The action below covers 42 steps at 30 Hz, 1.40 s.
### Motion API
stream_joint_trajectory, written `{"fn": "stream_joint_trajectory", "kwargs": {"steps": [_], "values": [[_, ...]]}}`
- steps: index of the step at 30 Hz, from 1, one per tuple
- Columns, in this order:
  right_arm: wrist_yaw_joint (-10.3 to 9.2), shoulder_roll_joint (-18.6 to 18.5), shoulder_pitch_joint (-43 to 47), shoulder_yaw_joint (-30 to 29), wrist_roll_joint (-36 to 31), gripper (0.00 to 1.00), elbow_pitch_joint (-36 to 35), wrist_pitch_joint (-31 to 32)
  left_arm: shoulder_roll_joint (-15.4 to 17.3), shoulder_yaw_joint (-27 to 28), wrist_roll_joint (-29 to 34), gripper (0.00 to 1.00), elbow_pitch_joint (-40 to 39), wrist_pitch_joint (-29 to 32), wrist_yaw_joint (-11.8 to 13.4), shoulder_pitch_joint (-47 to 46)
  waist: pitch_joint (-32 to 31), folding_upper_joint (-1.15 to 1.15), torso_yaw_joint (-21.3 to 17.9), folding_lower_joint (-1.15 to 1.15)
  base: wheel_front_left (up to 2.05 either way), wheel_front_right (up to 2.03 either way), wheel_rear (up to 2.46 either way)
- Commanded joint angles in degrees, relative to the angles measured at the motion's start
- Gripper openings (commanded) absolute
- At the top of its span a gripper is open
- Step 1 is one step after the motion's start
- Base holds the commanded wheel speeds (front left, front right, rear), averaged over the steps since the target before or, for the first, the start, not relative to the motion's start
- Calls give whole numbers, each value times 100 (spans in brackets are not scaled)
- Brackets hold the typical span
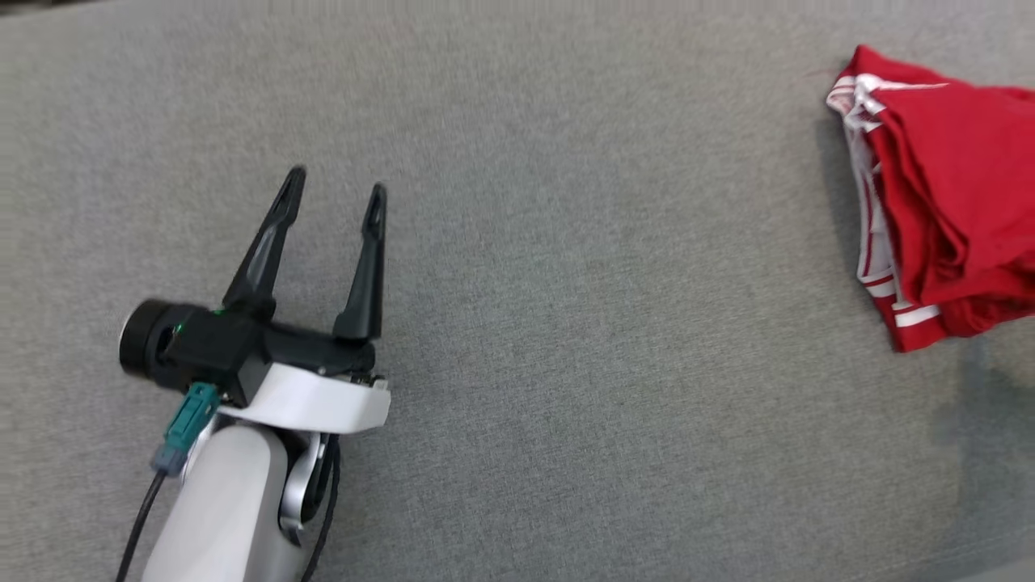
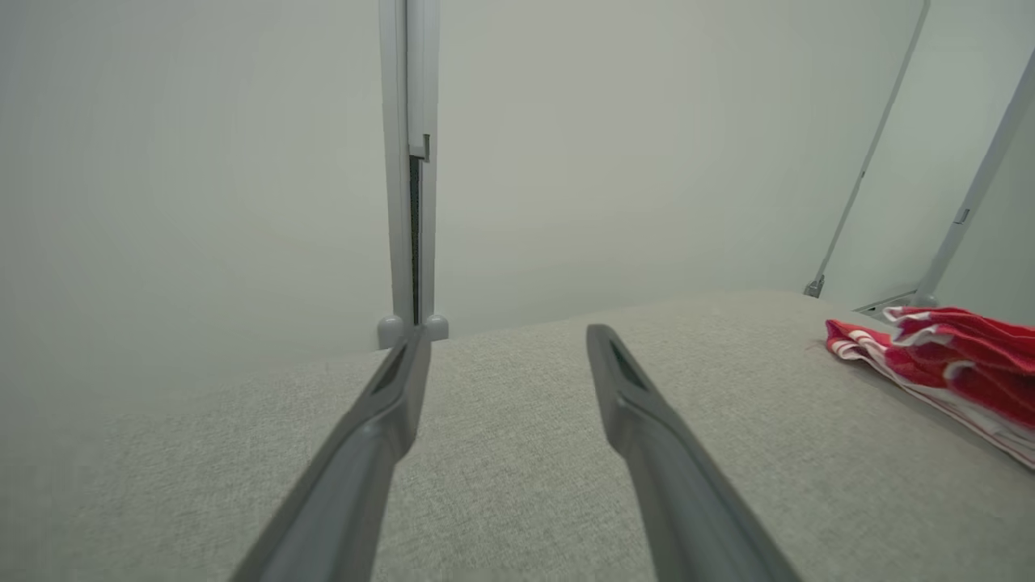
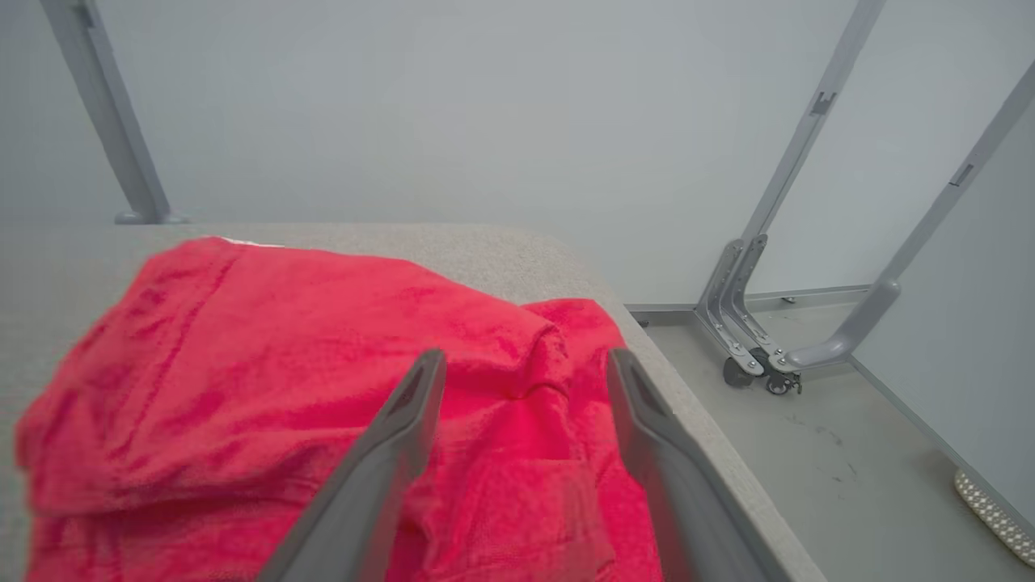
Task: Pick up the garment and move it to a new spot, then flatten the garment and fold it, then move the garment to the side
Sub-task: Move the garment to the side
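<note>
**Ana:** Where's the garment [image 1: 946, 202] sitting?

**Ben:** At the right-hand end of the bench [image 1: 566, 323]. It's a red bundle with white trim [image 1: 869, 202], doubled over on itself in several layers. It lies close to the bench's far corner (in the right wrist view the floor [image 3: 808, 453] drops away just past it).

**Ana:** And the arms?

**Ben:** The left gripper [image 1: 336, 181] hovers over bare grey bench, well apart from the garment, fingers spread wide with nothing between them. The right gripper [image 3: 525, 356] is right over the red cloth, fingers just as wide and clamped on nothing. The cloth there is blurred, so I can't tell whether the tips touch it.

**Ana:** How would it handle?

**Ben:** I'd judge it soft, light and limp, with no stiffness to hold its shape. The layers would likely slide on one another, so lifting the top layer alone would probably unroll the bundle.

**Ana:** So where should it take hold?

**Ben:** Across the thick folded edge, pinching the whole stack at once. The trimmed hem is another option, since the seam gives the fingers more to bite. Because it's so near the edge, a careless drag could take it off the bench.
</note>
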Motion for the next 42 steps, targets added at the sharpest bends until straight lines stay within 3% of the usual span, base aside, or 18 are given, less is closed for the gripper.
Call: {"fn": "stream_joint_trajectory", "kwargs": {"steps": [1, 7, 16, 32, 42], "values": [[-12, 211, 227, -78, -118, 100, -280, -46, 3, 75, -64, 100, 32, -27, 78, 154, -377, 0, 44, 0, 0, 0, 0], [-12, 1011, 1024, -120, -640, 100, -1579, 216, -41, 242, -252, 100, 184, -55, 202, 664, -921, 0, 345, 0, 0, 0, 0], [-12, 1622, 1623, 103, -1041, 100, -2603, 900, -22, 443, -353, 100, 350, -68, 234, 1172, -1517, 0, 943, 0, 0, 0, 0], [-12, 1904, 2639, -61, -1249, 100, -2959, 1541, 30, 460, -235, 100, 652, -70, 22, 1945, -2602, 0, 1246, 0, 0, 0, 0], [-9, 1988, 2898, -94, -1324, 100, -3196, 1771, 33, 452, -185, 100, 775, -64, 8, 2119, -2797, 0, 1326, 0, 0, 0, 0]]}}
